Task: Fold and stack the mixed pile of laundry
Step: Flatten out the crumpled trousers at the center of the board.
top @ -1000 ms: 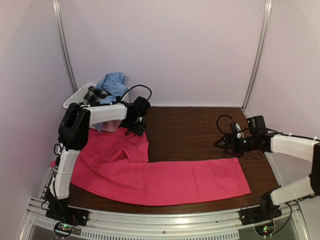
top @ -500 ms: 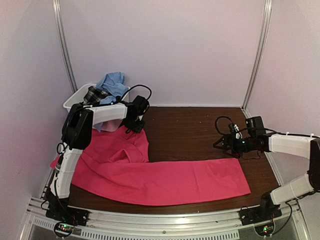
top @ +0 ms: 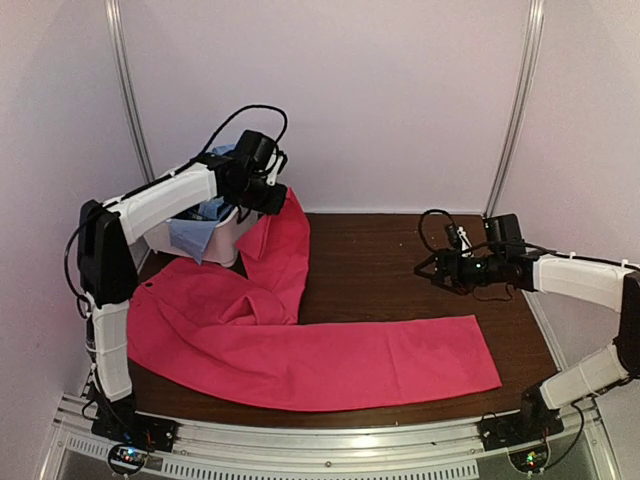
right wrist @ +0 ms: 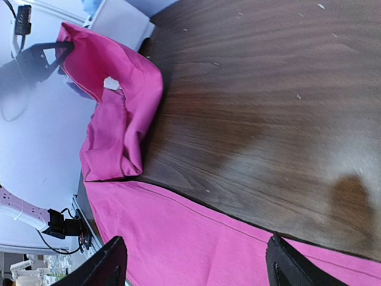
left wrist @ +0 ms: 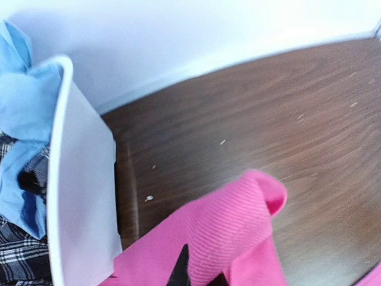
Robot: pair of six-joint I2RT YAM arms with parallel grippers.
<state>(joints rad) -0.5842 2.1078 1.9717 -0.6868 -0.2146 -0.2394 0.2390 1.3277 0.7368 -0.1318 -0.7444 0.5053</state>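
Observation:
The bright pink-red cloth [top: 330, 360] of the laundry pile lies spread over the dark wooden table [top: 380, 260]. My left gripper [top: 268, 196] is shut on its far corner and holds that corner up beside the tub, so the fabric hangs down from it in a fold. In the left wrist view the pinched pink cloth [left wrist: 232, 226] bulges out past the left gripper [left wrist: 199, 277]. My right gripper [top: 432, 268] hovers open just beyond the cloth's right end. In the right wrist view the right gripper [right wrist: 199, 262] stands wide over the pink cloth [right wrist: 178, 238], holding nothing.
A white plastic tub [top: 222, 238] stands at the back left and holds the light blue shirt [left wrist: 24, 101] and the plaid garment [left wrist: 18, 262]. Blue fabric [top: 190, 238] hangs over the tub's front. Pale walls close in the back and both sides.
My left gripper has shut on the pink cloth's far corner and lifted it up and back. The right gripper has drifted a little to the left and stays open.

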